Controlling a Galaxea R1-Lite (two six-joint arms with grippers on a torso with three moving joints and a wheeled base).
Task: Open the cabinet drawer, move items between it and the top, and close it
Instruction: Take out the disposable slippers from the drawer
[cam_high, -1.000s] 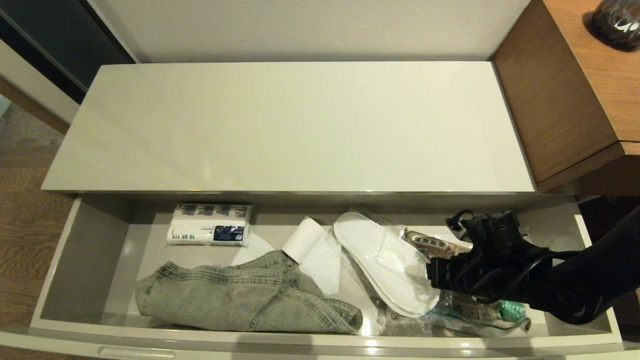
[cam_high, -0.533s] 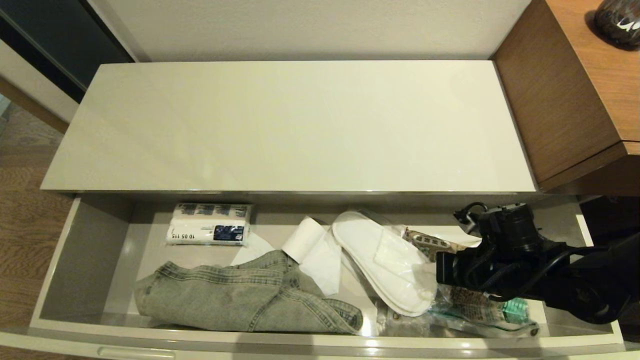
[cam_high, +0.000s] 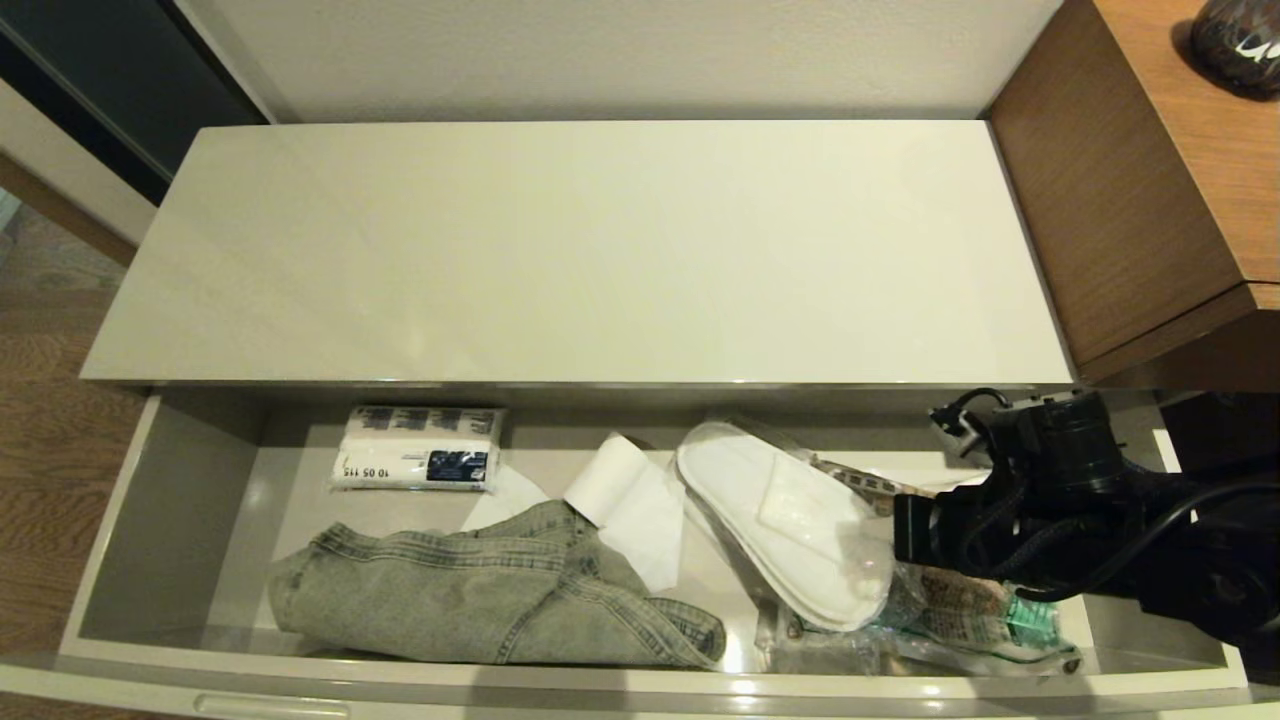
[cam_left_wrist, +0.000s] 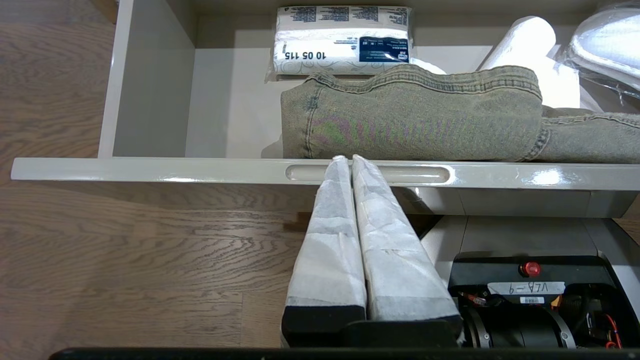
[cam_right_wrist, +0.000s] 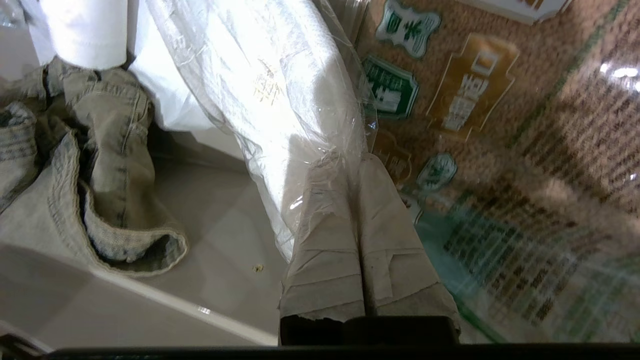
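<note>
The cabinet drawer (cam_high: 170, 500) stands pulled out below the glossy cream top (cam_high: 600, 250). Inside it, faded jeans (cam_high: 470, 590) lie crumpled at the front left. The plastic-wrapped white slippers (cam_high: 790, 520) lie right of centre. My right gripper (cam_high: 893, 555) reaches in from the right, shut on the clear wrap at the slippers' near end (cam_right_wrist: 260, 85); the fingertips (cam_right_wrist: 325, 172) pinch bunched plastic. My left gripper (cam_left_wrist: 348, 161) is shut and empty, parked in front of the drawer's recessed handle (cam_left_wrist: 425, 174), outside the head view.
A brown-and-green printed packet (cam_high: 960, 600) lies under my right gripper. A white paper roll (cam_high: 605, 480) and a tissue pack (cam_high: 420, 450) sit toward the back. The brown wooden unit (cam_high: 1130, 200) rises at the right. The robot base (cam_left_wrist: 520, 300) stands below the drawer front.
My right gripper has shut on the slippers' wrap and drawn back to the right and upward; the slippers have shifted right with it. The left arm has not moved.
</note>
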